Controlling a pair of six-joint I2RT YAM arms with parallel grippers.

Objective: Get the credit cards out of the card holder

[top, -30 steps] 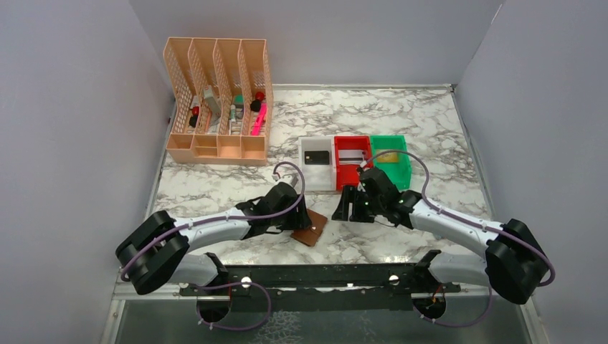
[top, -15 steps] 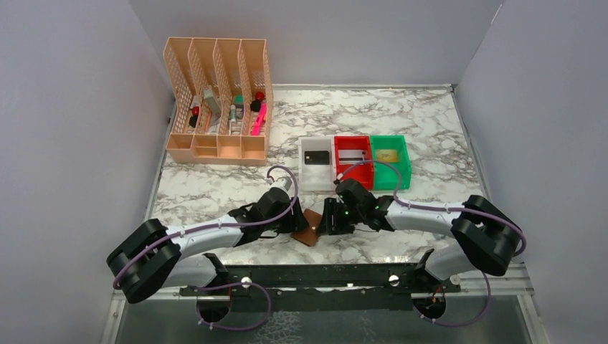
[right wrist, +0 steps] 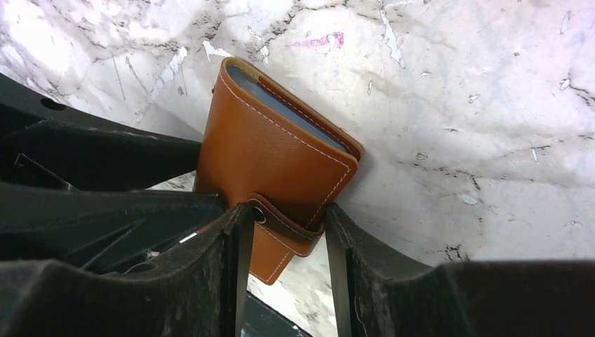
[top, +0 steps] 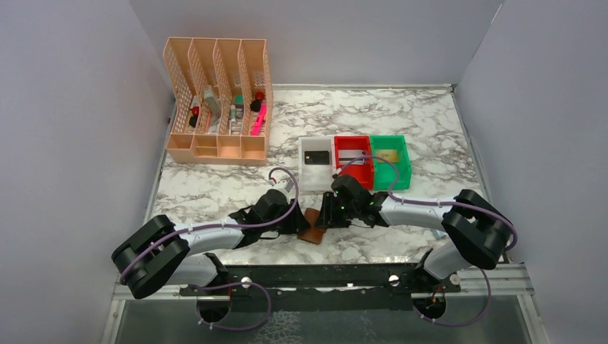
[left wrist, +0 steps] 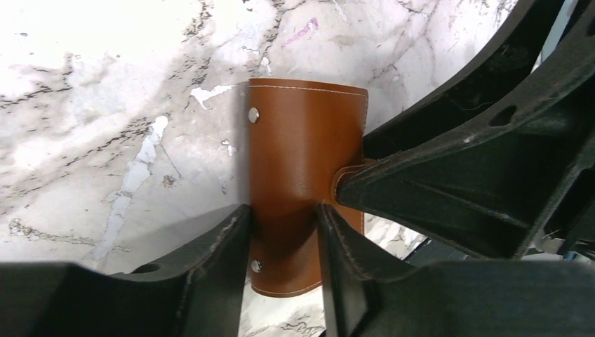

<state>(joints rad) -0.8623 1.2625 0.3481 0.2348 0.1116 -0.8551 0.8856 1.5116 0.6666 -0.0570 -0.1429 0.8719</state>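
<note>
Top external view: the left gripper has its fingers straddling the closed brown card holder, which sits on the marble surface between both arms. The right gripper has its fingers either side of the snap tab. Whether either gripper actually clamps the leather cannot be told.

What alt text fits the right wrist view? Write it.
A closed brown leather card holder with white stitching sits against the white marble tabletop, its snap tab between the right gripper and its two black fingers.
</note>
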